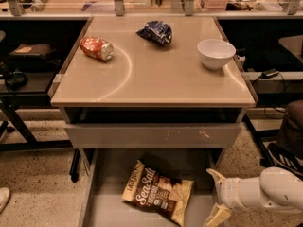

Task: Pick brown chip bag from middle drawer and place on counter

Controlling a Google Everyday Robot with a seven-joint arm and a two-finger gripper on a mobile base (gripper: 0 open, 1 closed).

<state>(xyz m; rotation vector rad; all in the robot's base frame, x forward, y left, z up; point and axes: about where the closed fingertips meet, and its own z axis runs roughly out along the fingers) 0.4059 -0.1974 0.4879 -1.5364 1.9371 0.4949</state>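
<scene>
The brown chip bag (pixel 158 193), dark brown with tan edges and white "Sea Salt" lettering, lies flat on the grey bottom of the open middle drawer (pixel 109 207) at the lower centre. My gripper (pixel 215 195) is at the drawer's right side, to the right of the bag and apart from it. Its two cream fingers (pixel 217 176) are spread open and hold nothing. The white arm comes in from the lower right. The beige counter (pixel 156 74) is above the drawer.
On the counter lie a red-orange can (pixel 96 48) at the left, a dark blue bag (pixel 155 31) at the back centre and a white bowl (pixel 216 53) at the right. A shut grey drawer front (pixel 151 135) sits above the open drawer. Dark shelving flanks both sides.
</scene>
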